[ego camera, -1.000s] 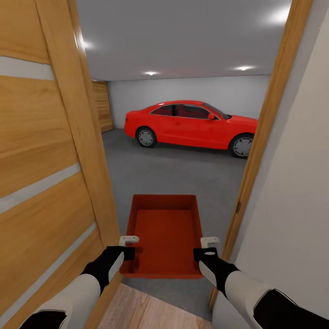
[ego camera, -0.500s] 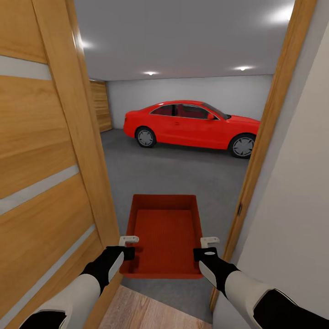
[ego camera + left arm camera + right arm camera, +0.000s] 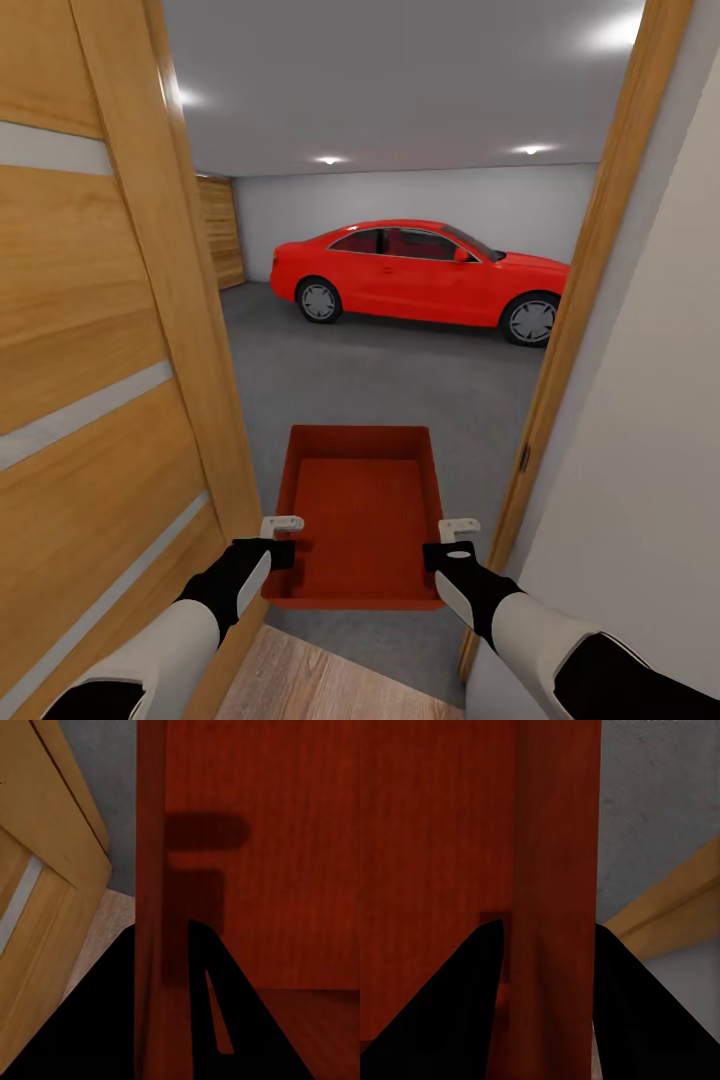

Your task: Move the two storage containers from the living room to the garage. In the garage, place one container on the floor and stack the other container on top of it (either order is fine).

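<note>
Matt, finely ribbed container [image 3: 362,510]; grained orange-wood door [image 3: 90,330]; mottled grey concrete floor [image 3: 380,385]; glossy red car [image 3: 420,270].

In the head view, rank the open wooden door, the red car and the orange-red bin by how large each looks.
1. Open wooden door, largest, partly because it is nearest the camera.
2. Red car.
3. Orange-red bin.
Car and bin look close in area, so their order is unsure.

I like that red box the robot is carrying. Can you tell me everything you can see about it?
The storage container is an orange-red, plastic-looking rectangular bin with no lid, sloping walls and a finely ribbed bottom. It is empty and held level above the grey floor in the doorway. The left end effector straddles its left wall and the right end effector its right wall, a finger on each side. The wooden door stands close on its left.
</note>
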